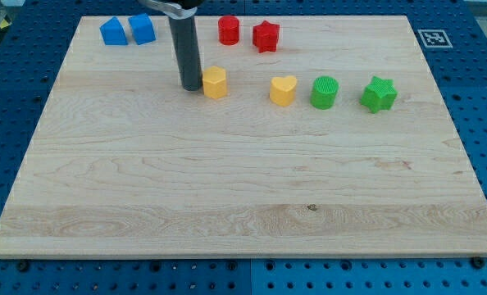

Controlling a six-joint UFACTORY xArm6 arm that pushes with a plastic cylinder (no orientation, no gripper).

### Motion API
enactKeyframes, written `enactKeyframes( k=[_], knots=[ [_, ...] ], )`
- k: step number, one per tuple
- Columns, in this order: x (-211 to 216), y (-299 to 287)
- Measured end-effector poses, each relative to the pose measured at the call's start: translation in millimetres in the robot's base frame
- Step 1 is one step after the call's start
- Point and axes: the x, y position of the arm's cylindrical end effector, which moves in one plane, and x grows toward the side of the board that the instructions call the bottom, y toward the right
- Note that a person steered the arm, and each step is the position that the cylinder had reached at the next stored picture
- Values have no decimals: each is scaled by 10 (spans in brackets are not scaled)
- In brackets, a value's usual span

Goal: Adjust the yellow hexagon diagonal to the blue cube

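The yellow hexagon (215,83) lies in the upper middle of the wooden board (243,197). My tip (191,87) rests on the board just left of it, touching or nearly touching its left side. Two blue blocks sit at the top left: a blue block (111,31) with a peaked top, and the blue cube (142,29) to its right. The hexagon lies below and to the right of the blue cube, well apart from it.
A red cylinder (229,30) and a red star (266,36) sit at the top middle. A yellow heart (283,90), a green cylinder (325,92) and a green star (379,94) form a row right of the hexagon.
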Motion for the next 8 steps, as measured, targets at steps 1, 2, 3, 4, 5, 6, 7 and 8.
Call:
enactKeyframes(
  k=[1,2,3,4,5,6,7,8],
  knots=[
    [12,219],
    [11,437],
    [11,528],
    [-74,325],
    [-411,413],
    [-407,978],
    [-357,1266],
    [-357,1266]
  ],
)
